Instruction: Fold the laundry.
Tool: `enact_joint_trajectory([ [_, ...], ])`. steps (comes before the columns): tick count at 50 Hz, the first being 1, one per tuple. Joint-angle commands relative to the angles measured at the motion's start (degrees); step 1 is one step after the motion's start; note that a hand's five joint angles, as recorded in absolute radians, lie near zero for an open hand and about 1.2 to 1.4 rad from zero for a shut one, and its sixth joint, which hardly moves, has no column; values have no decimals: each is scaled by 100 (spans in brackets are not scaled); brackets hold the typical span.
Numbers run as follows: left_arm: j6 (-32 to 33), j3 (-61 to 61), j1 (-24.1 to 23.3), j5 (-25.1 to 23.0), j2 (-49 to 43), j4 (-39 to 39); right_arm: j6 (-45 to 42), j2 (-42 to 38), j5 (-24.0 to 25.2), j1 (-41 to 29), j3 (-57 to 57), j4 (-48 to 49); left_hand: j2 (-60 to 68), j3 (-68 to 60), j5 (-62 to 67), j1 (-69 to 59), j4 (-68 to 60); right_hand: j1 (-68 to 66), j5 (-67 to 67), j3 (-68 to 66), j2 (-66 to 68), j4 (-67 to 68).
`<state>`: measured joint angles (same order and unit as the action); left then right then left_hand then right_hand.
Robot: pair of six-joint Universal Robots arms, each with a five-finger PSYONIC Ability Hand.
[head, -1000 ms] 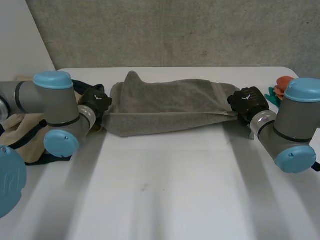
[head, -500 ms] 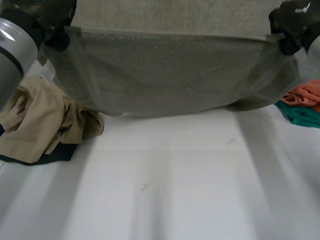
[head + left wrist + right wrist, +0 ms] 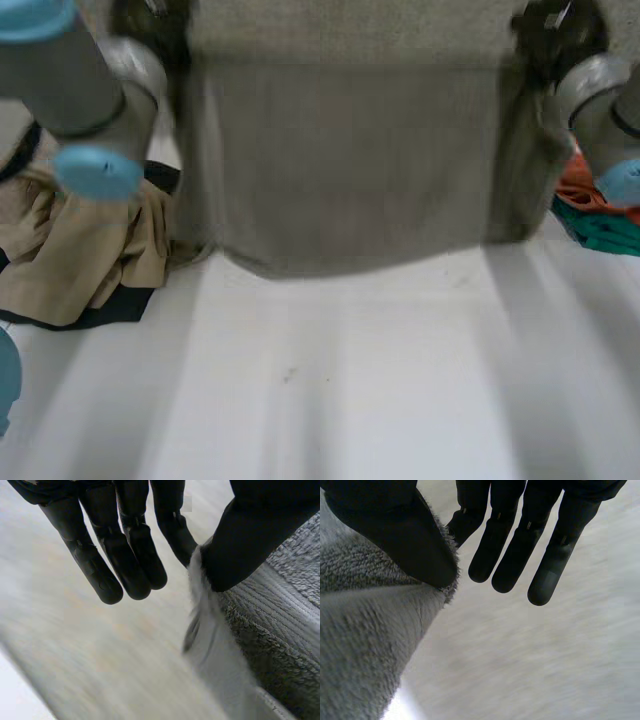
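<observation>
Far left on the counter (image 3: 350, 390) we've got a crumpled beige cloth (image 3: 80, 250) lying on top of a dark cloth (image 3: 110, 312). Just above that pile is the left arm (image 3: 60, 70), and the left hand (image 3: 127, 555) is pinching the towel's upper left corner between thumb and nearest finger, the other fingers straight. Centre stage is the grey towel (image 3: 350, 160): it's lifted and hangs as a broad sheet between the two hands, its lower edge down near the counter, though we can't tell if it touches. On to the right hand (image 3: 515, 545), where the thumb clamps the upper right corner against the first finger, the other fingers straight. Beside the right arm (image 3: 600, 100), an orange cloth (image 3: 580, 190) lies on a teal cloth (image 3: 600, 232).
</observation>
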<state>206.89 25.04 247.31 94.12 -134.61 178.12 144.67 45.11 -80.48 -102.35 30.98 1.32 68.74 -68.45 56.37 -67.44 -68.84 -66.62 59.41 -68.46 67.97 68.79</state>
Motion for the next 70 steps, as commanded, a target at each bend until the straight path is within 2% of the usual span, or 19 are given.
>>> enact_joint_trajectory([
  [1, -853, -1308, -17, 819, 84, 1322, 1178, 15, -513, -30, -339, 2768, 1126, -1155, 1363, -1256, -1116, -1338, 1059, -1154, 1203, 1121],
  [7, -800, -642, -43, 581, 277, 1015, 1186, 305, -293, -39, 171, 2452, 1126, -1155, 1363, -1256, -1116, -1338, 1059, -1154, 1203, 1121],
  [14, -870, 834, 71, 502, 541, 1023, 1195, 499, -205, 49, 777, 1679, 1126, -1155, 1363, -1256, -1116, -1338, 1059, -1154, 1203, 1121],
  [18, -887, 1731, 89, 458, 594, 1023, 1213, 507, -3, 136, 1243, 1161, 1126, -1155, 1363, -1256, -1116, -1338, 1059, -1154, 1203, 1121],
  [23, -844, 2907, 71, 178, 542, 1023, 1178, 473, 313, 215, 2190, 668, 1126, -1155, 1363, -1256, -1116, -1338, 1059, -1154, 1203, 1121],
  [31, -449, 4148, 54, -166, 471, 1242, 1116, 350, 516, 339, 3404, 623, 1126, -1155, 1363, -1256, -1116, -1338, 1059, -1154, 1203, 1121],
  [38, 96, 4553, 124, -236, 471, 1708, 1142, 51, 463, 479, 3450, 571, 1126, -1155, 1363, -1256, -1116, -1338, 1059, -1154, 1203, 1121],
  [41, 141, 4580, 133, -245, 498, 1709, 1212, -37, 402, 541, 3380, 466, 1126, -1155, 1363, -1256, -1116, -1338, 1059, -1154, 1203, 1121],
  [47, 79, 4580, 107, -298, 533, 1691, 1590, -116, 235, 646, 3143, 149, 1126, -1155, 1363, -1256, -1116, 1152, -1431, 1335, -1287, -1368],
  [54, 79, 4598, 106, -272, 542, 1665, 1986, -143, 147, 752, 2976, -298, 1126, -1155, 1363, -1256, -1116, 1306, -1585, 1489, -1440, -1522],
  [63, 79, 4616, 124, -263, 603, 1586, 2004, -108, 182, 857, 2984, -528, 1126, -1155, 1363, -1256, -1116, 1423, -1702, 1606, -1557, -1639],
  [68, 79, 4598, 106, -263, 673, 1568, 1978, 269, 243, 971, 3177, -686, 1126, -1155, 1363, -1256, -1116, 2984, -3263, 3167, -3119, -3200],
  [70, 79, 4589, 98, -254, 691, 1568, 1969, 375, 287, 1007, 3256, -747, 1126, -1155, 1363, -1256, -1116, 3206, -3485, 3389, -3340, -3422],
])
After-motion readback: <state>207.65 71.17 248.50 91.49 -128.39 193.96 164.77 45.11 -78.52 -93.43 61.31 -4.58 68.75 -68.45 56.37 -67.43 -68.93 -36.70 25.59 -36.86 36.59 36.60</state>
